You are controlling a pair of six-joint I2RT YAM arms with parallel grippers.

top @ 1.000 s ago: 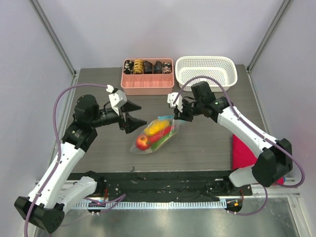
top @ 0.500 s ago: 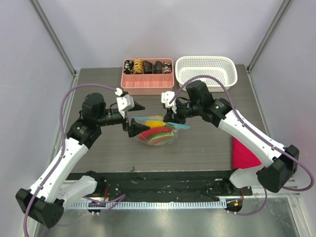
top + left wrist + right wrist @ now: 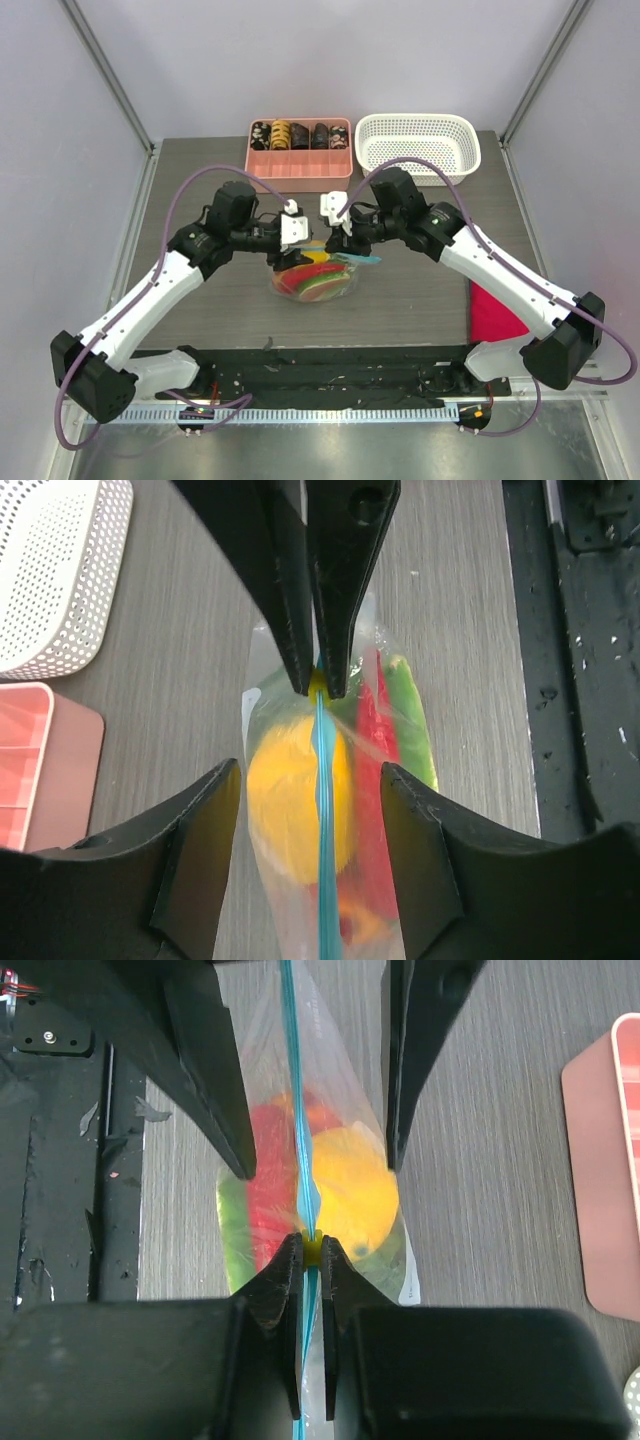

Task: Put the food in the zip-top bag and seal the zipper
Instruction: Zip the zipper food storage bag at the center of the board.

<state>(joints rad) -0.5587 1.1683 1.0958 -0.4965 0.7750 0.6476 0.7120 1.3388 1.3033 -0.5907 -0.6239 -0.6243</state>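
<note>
The zip-top bag (image 3: 318, 283) stands on the table with its light-blue zipper (image 3: 323, 880) uppermost. It holds the food: a yellow piece (image 3: 290, 800), a red chili (image 3: 372, 770) and a green leaf (image 3: 412, 730). My right gripper (image 3: 311, 1245) is shut on the small yellow slider of the zipper (image 3: 292, 1080); it is over the right part of the bag's top in the top view (image 3: 337, 243). My left gripper (image 3: 312, 770) is open, one finger on each side of the zipper strip, not touching it, and faces the right gripper (image 3: 303, 240).
A pink compartment tray (image 3: 300, 182) with dark roll pieces and a white lattice basket (image 3: 470, 150) stand at the back of the table. A red cloth (image 3: 492, 310) lies at the right edge. A black rail (image 3: 330, 365) runs along the near edge.
The right gripper has raised the bag from lying flat to standing, zipper up. The left arm has swung right, so its open fingers now straddle the zipper.
</note>
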